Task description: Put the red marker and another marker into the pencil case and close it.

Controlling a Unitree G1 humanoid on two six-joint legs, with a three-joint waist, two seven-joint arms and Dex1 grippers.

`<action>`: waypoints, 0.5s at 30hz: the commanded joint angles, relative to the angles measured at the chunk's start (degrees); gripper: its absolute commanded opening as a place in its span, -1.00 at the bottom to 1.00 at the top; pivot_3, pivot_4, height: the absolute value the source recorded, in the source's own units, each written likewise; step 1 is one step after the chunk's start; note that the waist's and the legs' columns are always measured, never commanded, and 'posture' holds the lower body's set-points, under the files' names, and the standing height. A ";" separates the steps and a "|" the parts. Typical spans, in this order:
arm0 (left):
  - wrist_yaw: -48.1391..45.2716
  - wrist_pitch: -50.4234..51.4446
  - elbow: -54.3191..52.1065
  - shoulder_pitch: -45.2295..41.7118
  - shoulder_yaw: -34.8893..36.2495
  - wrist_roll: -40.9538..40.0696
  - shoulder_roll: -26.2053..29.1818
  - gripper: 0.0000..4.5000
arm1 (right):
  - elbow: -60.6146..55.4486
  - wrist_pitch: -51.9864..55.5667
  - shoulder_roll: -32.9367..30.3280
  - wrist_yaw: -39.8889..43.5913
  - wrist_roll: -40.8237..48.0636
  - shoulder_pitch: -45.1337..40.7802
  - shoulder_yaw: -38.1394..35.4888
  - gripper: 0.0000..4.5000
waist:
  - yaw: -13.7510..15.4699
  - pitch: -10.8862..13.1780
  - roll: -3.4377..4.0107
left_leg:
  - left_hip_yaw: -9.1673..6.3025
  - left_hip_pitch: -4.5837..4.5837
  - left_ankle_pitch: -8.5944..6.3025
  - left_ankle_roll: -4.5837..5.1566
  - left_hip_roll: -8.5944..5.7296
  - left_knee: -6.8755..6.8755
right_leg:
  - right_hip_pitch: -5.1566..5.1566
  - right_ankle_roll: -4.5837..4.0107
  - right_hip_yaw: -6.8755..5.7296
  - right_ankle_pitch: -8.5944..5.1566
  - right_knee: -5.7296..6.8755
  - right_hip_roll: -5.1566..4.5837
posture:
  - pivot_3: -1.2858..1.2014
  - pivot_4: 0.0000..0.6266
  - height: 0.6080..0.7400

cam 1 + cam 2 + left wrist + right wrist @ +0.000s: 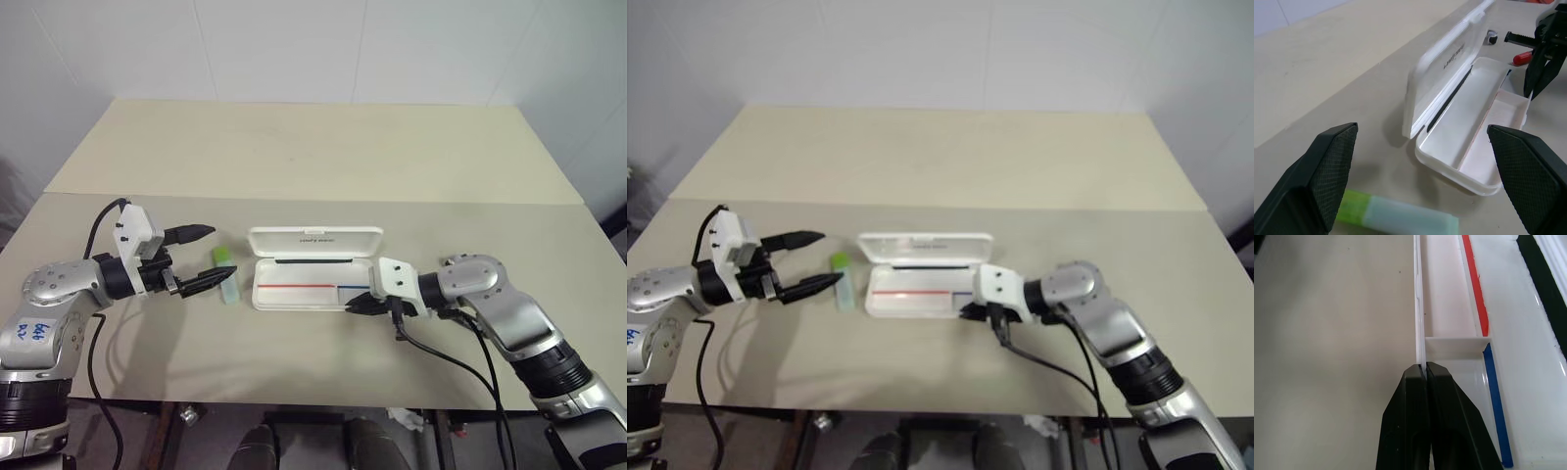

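**Case open on bench; right pincer closed at its front wall, left pincer wide open by the green marker**

Pencil case (315, 282): lies open near the middle of the bench (294, 157), lid standing up along the far side with small dark lettering on it. A red stripe and a blue stripe run along the inside of the tray; a small divider walls off a compartment at the case's right end. The tray looks empty in the head views and in both wrist views.

Green marker (225, 273): lies flat on the bench just beside the left end of the case, apart from it, green cap pointing away from the robot, pale mint body toward it.

Red marker (1522, 58): a red tip shows on the bench beyond the far end of the case, close to the right arm in the left wrist view. Rest of it hidden; cannot tell how it lies.

Left pincer (199, 258): fingers spread wide, gripping nothing, held above the bench just left of the green marker, pointing toward the case.

Right pincer (1426, 377): fingers pressed together, tips at the front wall of the case near its right end, angled downward. In the right wrist view the tips meet at the thin white wall; cannot tell whether they pinch it.
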 commanded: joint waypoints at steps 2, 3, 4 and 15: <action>0.63 -0.15 -1.99 0.08 1.84 -1.44 -0.04 1.00 | 0.20 -2.43 0.70 -0.36 -0.30 -1.21 -0.36 -0.99 | 0.05 0.00 0.00 | 0.00 0.00 0.00 0.00 -0.01 0.00 | 0.00 0.00 0.00 0.00 0.00 -0.01 | 0.03 -0.52 1.00; 0.69 -0.16 -2.00 0.07 1.80 -1.43 -0.05 1.00 | 0.39 -2.73 0.77 -0.35 -0.26 -1.26 -0.42 -0.99 | 0.06 0.00 0.00 | 0.00 0.00 0.00 0.00 -0.01 0.00 | 0.01 0.00 0.00 0.00 0.00 -0.01 | 0.03 -0.52 1.00; 0.74 -0.20 -1.99 0.05 1.79 -1.45 -0.08 1.00 | 0.47 -2.86 0.76 -0.36 -0.25 -1.31 -0.46 -0.99 | 0.04 0.00 0.00 | 0.00 0.00 0.00 0.00 -0.01 0.00 | 0.01 0.00 0.00 0.00 0.00 -0.01 | 0.03 -0.52 1.00; 0.78 -0.61 -1.40 -0.60 1.11 -1.37 -0.51 1.00 | 0.29 -3.11 0.25 -0.37 -0.09 -1.31 -1.17 -0.36 | 0.01 0.00 0.00 | 0.00 0.00 0.00 0.00 -0.01 0.00 | 0.01 0.00 0.00 0.00 0.00 0.00 | 0.03 -0.52 1.00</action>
